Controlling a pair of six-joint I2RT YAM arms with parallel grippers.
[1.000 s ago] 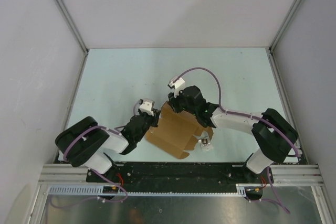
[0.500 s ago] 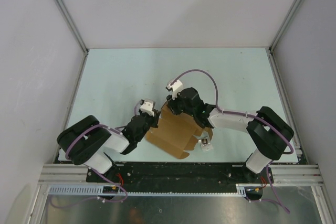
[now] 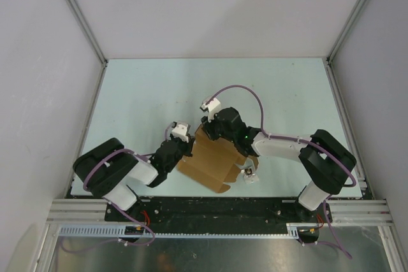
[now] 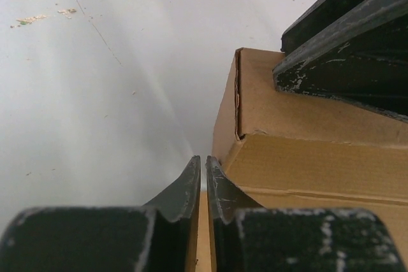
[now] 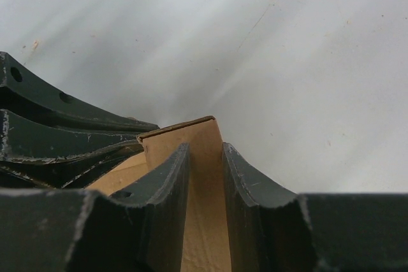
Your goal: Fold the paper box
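Observation:
The brown paper box lies partly folded on the table between both arms. My left gripper is at its left corner. In the left wrist view the left gripper is shut on a thin cardboard edge, with the box rising to the right. My right gripper is at the box's far edge. In the right wrist view the right gripper has its jaws part open around an upright cardboard wall. Each wrist view shows the other gripper's dark fingers close by.
A tiny white-grey square object lies on the table just right of the box, under the right arm. The pale table is bounded by metal rails and grey walls. The arm bases stand at the near edge.
The right arm has shifted slightly left, its elbow drawing in. The left arm's base link has turned a little. The box stays in place, held by the left gripper.

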